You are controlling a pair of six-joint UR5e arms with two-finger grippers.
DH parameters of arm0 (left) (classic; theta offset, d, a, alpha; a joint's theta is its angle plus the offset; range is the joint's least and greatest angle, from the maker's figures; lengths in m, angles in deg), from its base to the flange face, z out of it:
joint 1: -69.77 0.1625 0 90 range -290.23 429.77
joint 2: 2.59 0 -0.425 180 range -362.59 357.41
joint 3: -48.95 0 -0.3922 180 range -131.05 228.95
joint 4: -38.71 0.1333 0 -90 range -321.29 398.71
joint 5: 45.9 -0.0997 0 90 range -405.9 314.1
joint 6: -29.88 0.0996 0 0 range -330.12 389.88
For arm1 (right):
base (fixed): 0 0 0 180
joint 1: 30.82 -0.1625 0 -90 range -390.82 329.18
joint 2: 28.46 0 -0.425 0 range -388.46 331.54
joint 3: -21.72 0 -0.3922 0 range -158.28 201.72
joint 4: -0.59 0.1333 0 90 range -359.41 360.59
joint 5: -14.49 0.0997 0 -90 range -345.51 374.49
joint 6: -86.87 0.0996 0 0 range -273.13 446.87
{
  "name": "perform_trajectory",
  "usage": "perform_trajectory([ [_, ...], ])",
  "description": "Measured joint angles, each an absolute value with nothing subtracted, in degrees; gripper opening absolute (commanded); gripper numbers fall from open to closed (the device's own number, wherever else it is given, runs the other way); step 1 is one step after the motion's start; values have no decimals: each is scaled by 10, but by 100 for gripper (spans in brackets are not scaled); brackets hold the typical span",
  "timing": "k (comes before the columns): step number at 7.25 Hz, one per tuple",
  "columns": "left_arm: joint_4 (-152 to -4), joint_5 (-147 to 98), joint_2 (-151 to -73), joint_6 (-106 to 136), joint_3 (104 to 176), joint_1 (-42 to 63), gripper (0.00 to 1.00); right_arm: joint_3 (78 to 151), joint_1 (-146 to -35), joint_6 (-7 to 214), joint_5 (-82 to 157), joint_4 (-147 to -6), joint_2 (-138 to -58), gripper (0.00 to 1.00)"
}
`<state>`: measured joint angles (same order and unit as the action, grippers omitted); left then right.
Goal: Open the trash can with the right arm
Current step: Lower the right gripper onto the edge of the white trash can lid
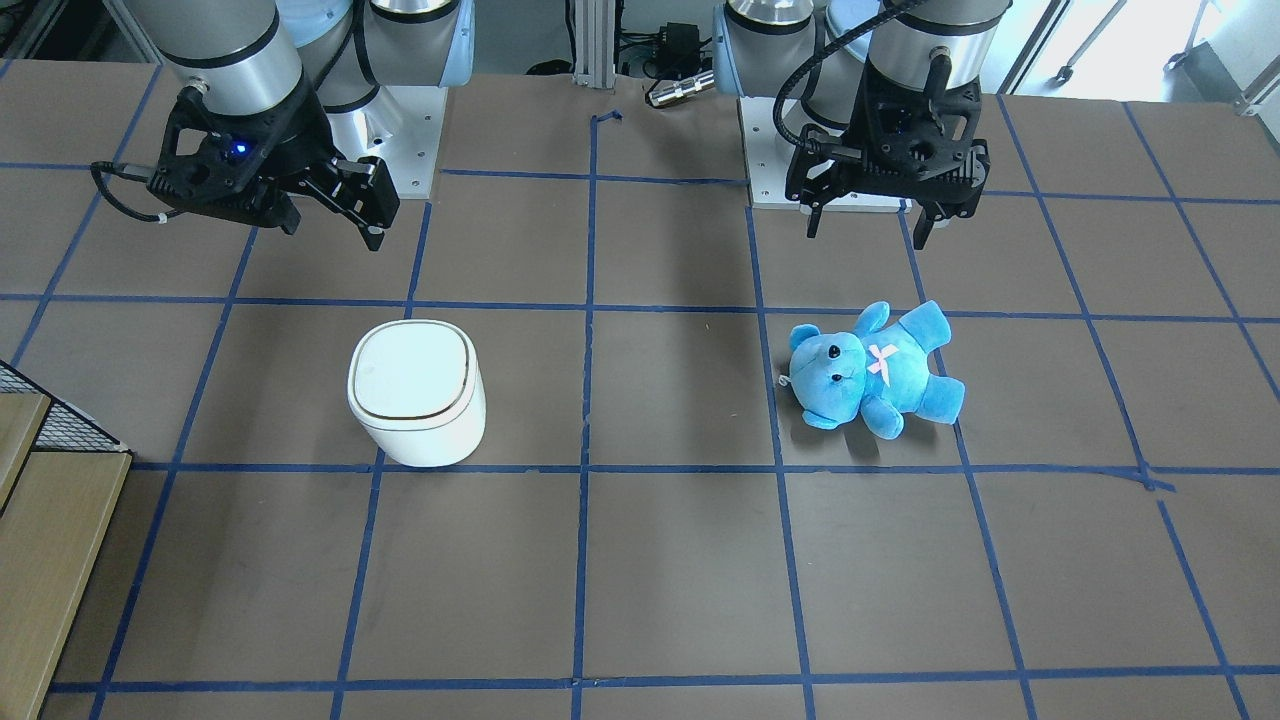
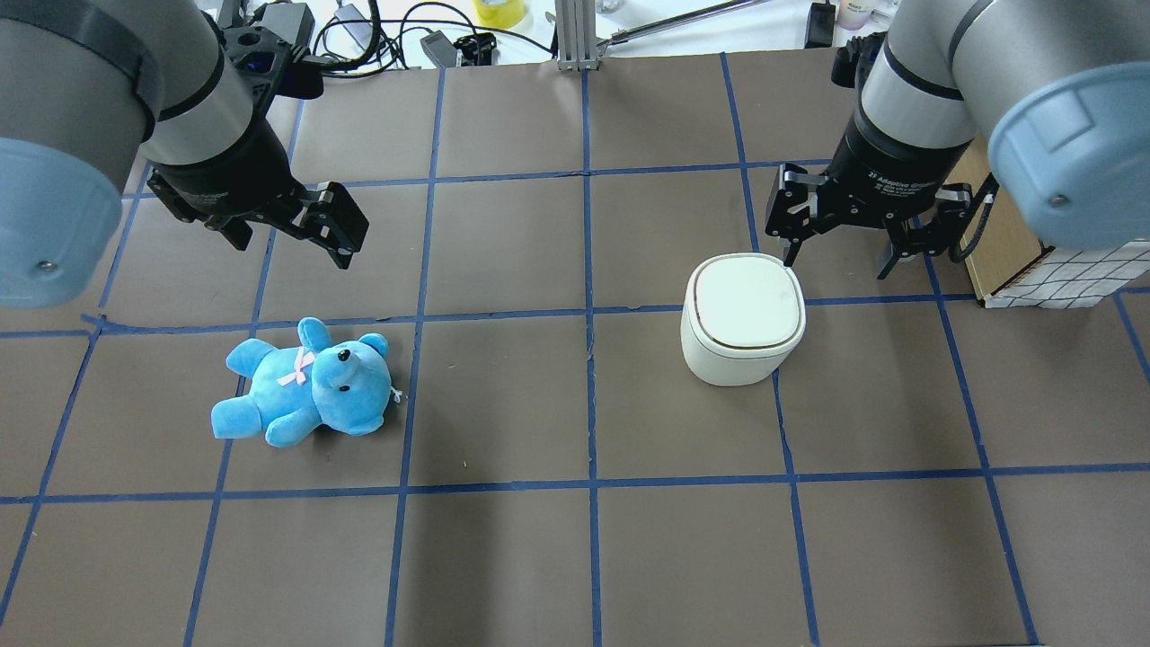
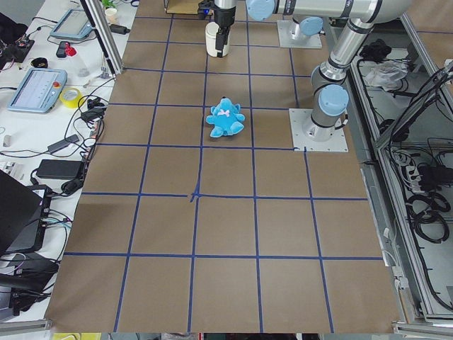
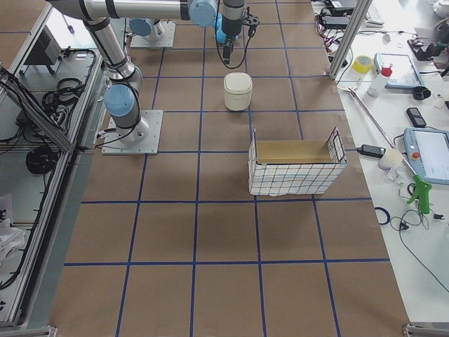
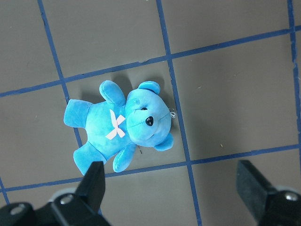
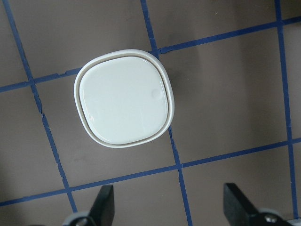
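Note:
The trash can (image 2: 742,316) is a small white bin with its flat lid shut, standing upright on the brown mat; it also shows in the front view (image 1: 416,390) and the right wrist view (image 6: 123,103). My right gripper (image 2: 840,261) is open and empty. It hovers above the mat just behind the can on the robot's side, clear of the lid; it also shows in the front view (image 1: 330,228) and the right wrist view (image 6: 171,202). My left gripper (image 2: 295,252) is open and empty, hovering above the blue teddy bear (image 2: 305,394).
The teddy bear (image 1: 872,368) lies on its back on the robot's left half of the mat and shows in the left wrist view (image 5: 124,127). A wire-sided box (image 4: 295,168) stands at the table's right end, close beside the right arm.

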<state>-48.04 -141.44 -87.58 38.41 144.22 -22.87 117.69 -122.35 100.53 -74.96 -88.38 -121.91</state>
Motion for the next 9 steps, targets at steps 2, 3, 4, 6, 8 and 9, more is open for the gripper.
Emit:
perform_trajectory([
  [2, -480, -1414, -876, 384, 1442, -229, 100, 1178, -1223, 1004, -748, -891, -1211, 25],
  [3, -480, -1414, -876, 384, 1442, -229, 100, 1178, -1222, 1004, -747, -896, -1201, 9],
  [4, -480, -1414, -876, 384, 1442, -229, 100, 1178, -1222, 1004, -745, -898, -1187, 0],
  [6, -480, -1414, -876, 384, 1442, -229, 100, 1183, -1222, 1003, -741, -906, -1166, 0],
  [8, -480, -1414, -876, 384, 1442, -229, 100, 1217, -1222, 997, -742, -960, -1149, 0],
  [9, -480, -1414, -876, 384, 1442, -229, 100, 1239, -1222, 990, -743, -998, -1140, 0],
])
